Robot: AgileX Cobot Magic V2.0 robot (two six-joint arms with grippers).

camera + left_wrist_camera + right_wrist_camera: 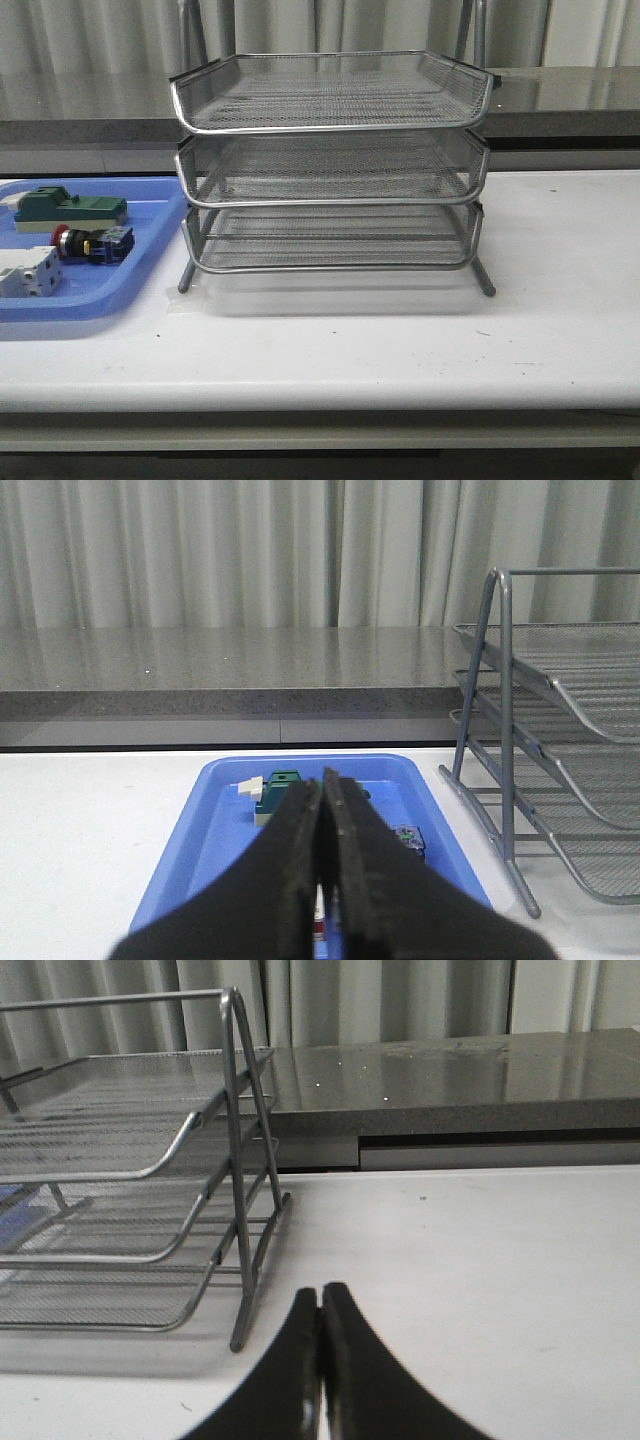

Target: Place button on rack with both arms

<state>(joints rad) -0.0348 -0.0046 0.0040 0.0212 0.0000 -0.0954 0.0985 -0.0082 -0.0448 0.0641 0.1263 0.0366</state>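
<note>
Left jaws [322, 810]: pressed together tip to tip, with nothing between them; seen only in the left wrist view, they hang above the blue tray [215, 820], pointing along it toward the far curtain.
Right jaws [320, 1305]: likewise closed and holding nothing; they are held high over the bare desk [480, 1260] beside the rack's leg, well clear of it.
Arms: neither shows in the front view.
Button [92, 243]: lying on its side in the blue tray [150, 260], red cap pointing left, between the green-topped block [72, 210] behind it and the white block [28, 272] in front; untouched.
Rack [330, 165]: standing upright on the desk [400, 350] just right of the tray, its three mesh tiers holding nothing.
Rack from the wrists: its side frame stands beside the tray in the left view [510, 770] and near the right jaws in the right view [240, 1180].
</note>
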